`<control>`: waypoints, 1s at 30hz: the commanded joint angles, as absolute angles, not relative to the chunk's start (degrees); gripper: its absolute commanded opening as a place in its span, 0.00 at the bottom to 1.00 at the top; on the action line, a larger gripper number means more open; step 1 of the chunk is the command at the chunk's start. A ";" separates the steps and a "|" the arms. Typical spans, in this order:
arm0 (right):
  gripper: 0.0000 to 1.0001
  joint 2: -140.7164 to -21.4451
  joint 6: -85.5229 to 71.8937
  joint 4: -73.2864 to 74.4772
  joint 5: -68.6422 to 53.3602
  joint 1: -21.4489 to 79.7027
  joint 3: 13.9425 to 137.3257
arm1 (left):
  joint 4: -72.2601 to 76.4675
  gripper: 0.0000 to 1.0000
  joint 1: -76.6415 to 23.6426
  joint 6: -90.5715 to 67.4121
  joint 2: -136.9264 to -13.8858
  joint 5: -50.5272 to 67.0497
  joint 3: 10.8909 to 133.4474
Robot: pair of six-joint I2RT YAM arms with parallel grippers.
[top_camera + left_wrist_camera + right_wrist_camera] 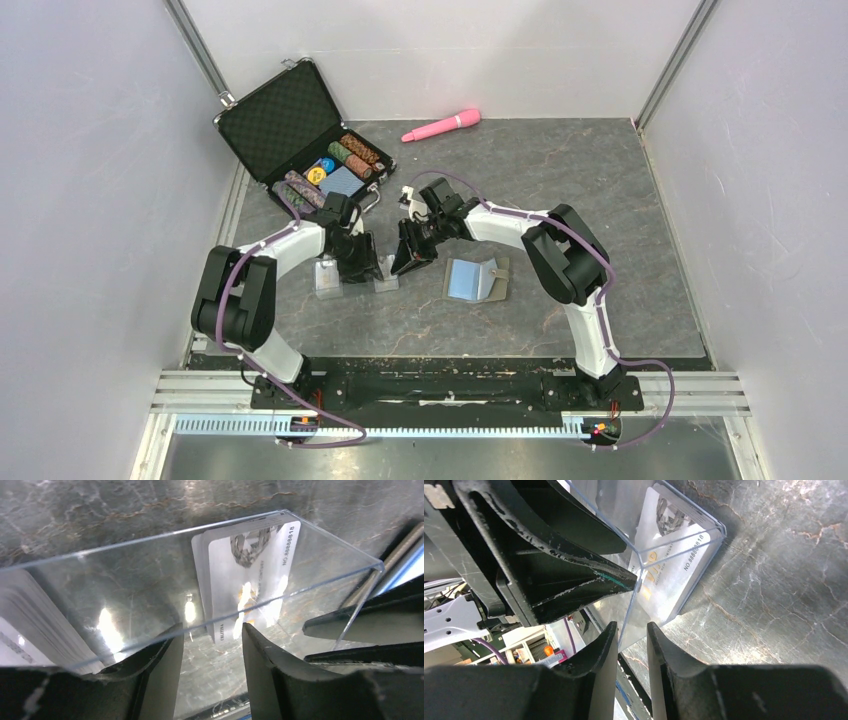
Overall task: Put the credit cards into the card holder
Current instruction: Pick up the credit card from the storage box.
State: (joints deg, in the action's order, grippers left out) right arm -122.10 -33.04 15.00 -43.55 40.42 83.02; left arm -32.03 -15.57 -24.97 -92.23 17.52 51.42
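Closest to me, both arms reach in from the table edge and meet over a clear plastic box (386, 283) on the dark marbled table (600, 200). From above you mostly just see black fingers crowding it, so the wrist cams do the real work here.

Left wrist view: the credit cards (245, 575) sit inside the box at one end. There's a thicker stack of pale cards (25, 622) at the other end, and that stack shows up in the top view too. The left gripper (212, 647) has its fingers spread by the box's near wall with nothing pinched between them.

Right wrist view: the right gripper (631, 637) straddles a corner edge of the box with only a narrow gap. Honestly can't tell if it's squeezing the plastic or just sitting around it. This view also shows the gold mark on the front card.

Only the top view has the whole card holder (475, 278). It lies open just right of the grippers, blue lining up, apart from the box.

Further back there's an open black case (290, 120) with poker chips (355, 155) in it, and a pink stick-shaped thing (441, 125) near the far wall.
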 commanded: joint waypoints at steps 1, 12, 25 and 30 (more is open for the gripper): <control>0.27 -122.01 -30.95 14.76 -44.65 41.05 85.08 | -35.90 0.50 -15.64 -20.41 -93.02 13.83 53.60; 0.27 -121.79 -30.41 14.76 -44.74 41.04 84.02 | -34.03 0.18 -16.25 -19.80 -95.10 16.70 53.73; 0.27 -121.20 -30.32 14.74 -44.56 41.03 82.97 | -38.29 0.03 -20.21 -19.29 -93.14 10.57 57.14; 0.26 -121.02 -30.23 14.74 -44.56 41.04 82.71 | -39.11 0.22 -22.30 -19.30 -93.68 8.80 58.33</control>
State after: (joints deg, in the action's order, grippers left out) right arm -122.10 -31.90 14.74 -43.53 40.62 83.13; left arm -38.04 -20.67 -21.54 -93.86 10.90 55.88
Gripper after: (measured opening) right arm 0.274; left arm 0.190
